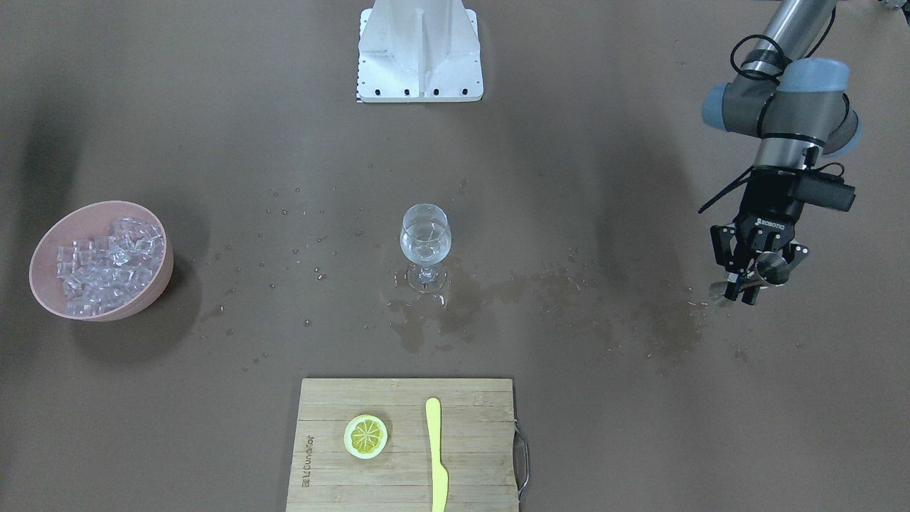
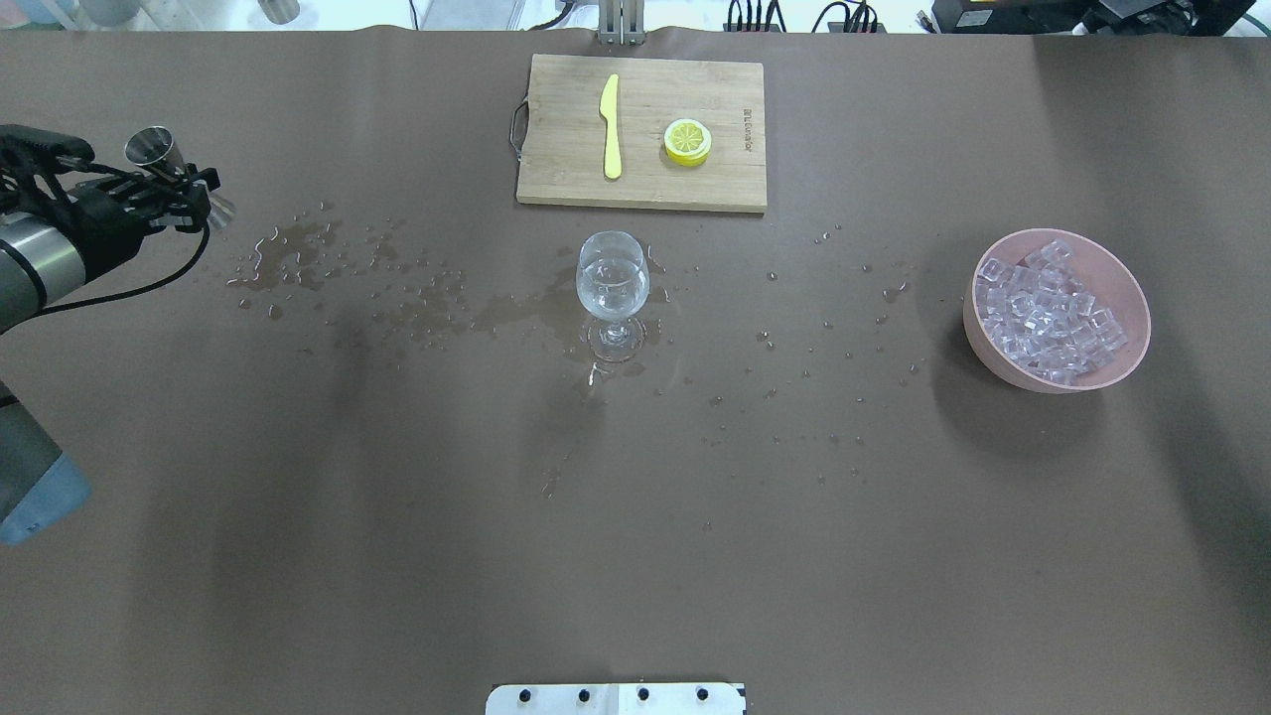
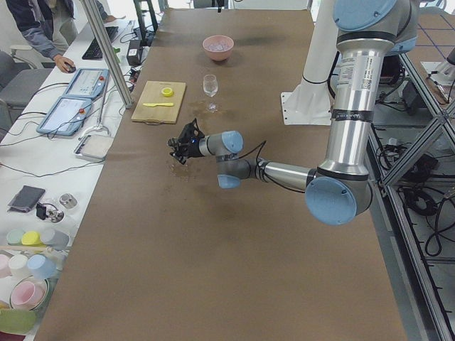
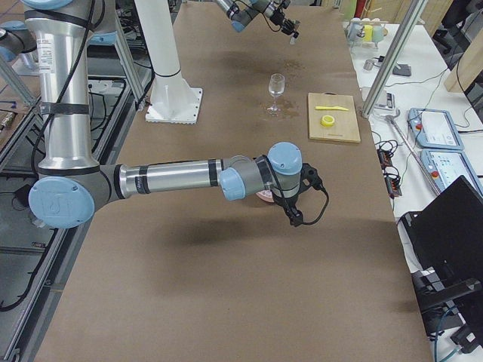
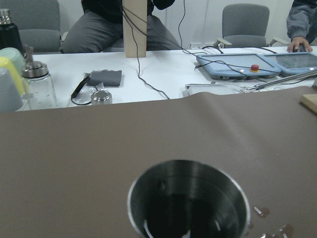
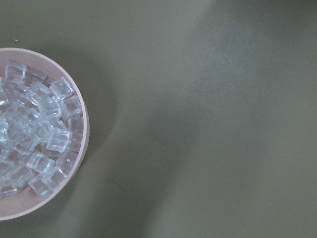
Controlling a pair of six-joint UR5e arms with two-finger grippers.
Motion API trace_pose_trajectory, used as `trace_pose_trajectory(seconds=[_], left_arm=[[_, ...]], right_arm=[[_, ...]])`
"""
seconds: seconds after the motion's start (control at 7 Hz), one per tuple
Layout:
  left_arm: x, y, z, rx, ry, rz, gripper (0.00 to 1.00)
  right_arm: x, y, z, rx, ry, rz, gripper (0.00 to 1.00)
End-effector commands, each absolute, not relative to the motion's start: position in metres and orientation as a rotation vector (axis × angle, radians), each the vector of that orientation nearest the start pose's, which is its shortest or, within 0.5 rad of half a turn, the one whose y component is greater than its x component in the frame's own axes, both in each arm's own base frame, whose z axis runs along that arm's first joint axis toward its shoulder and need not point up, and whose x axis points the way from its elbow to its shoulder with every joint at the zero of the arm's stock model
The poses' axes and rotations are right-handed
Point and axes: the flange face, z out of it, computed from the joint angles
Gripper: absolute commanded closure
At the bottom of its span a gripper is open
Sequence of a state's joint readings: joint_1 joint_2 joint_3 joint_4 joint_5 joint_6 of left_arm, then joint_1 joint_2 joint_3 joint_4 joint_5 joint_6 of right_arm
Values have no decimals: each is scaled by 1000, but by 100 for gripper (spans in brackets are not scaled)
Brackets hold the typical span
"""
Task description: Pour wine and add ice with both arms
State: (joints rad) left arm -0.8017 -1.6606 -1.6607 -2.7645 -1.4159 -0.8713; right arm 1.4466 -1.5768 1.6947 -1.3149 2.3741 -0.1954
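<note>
Near the desk's right end, small transparent ice cubes (image 2: 1051,310) fill a round pink plastic bowl (image 2: 1003,359) almost beneath the nearer right gripper (image 4: 289,197). Its opening cannot be told. The left gripper (image 2: 179,189), at the left end, clamps a steel double-cone jigger (image 2: 151,149).

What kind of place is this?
Probably a robot lab, not a kitchen: the left arm and right arm reach over the table, the left gripper holds a metal jigger, and a person is by control tablets.
</note>
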Motion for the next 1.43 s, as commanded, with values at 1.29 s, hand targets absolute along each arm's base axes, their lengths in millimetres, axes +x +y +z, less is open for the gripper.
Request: trace_pose_trajectory(seconds=[1.29], left_arm=[[493, -416, 145, 1073, 490, 288, 100]], right_arm=[[-7, -515, 551, 389, -813, -374, 0]])
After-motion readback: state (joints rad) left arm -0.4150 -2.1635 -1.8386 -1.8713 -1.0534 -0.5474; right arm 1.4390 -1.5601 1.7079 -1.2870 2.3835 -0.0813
